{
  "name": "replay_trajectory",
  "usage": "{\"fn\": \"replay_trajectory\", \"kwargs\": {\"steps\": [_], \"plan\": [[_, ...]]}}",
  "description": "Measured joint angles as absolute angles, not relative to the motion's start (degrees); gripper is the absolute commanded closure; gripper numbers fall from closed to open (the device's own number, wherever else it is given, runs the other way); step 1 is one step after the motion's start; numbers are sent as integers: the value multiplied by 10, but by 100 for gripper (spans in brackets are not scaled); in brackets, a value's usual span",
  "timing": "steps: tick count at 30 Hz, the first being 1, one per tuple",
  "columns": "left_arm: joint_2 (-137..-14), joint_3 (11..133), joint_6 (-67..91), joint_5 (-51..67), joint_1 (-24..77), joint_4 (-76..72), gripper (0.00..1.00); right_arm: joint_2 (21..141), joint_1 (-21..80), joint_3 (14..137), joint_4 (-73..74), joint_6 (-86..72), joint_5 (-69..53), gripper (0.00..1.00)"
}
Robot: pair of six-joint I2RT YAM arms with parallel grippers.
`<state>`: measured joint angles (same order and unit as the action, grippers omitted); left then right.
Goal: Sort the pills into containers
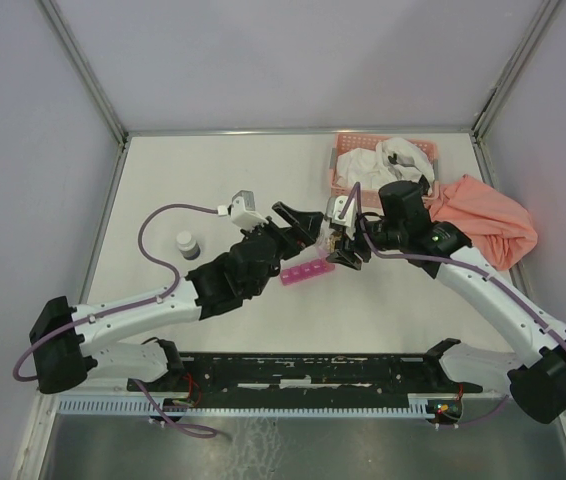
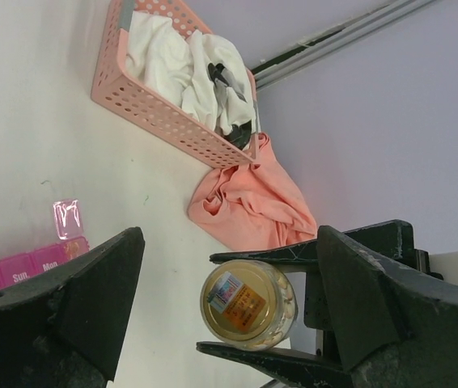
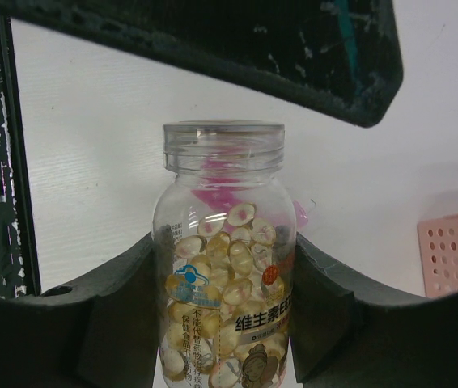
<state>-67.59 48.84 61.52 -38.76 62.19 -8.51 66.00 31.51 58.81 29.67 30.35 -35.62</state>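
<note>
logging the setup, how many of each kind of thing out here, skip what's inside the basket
pill bottle: 1
pill organizer strip: 1
basket: 1
orange cloth: 1
small white-capped jar: 1
total: 5

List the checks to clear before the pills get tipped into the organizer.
1. Grip: right tool holds bottle, ok.
2. Opening: bottle still capped, not ok.
3. Target: one lid up on the organizer, ok.
4. Aim: bottle lined up with that lid, cannot tell.
5. Clearance: left tool open, holding nothing, ok.
</note>
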Motion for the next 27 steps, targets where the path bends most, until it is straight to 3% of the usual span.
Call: {"fn": "replay_trajectory", "kwargs": {"steps": [27], "plan": [[-728, 533, 715, -423, 650, -23, 39, 667, 319, 588, 296, 297, -333, 97]]}}
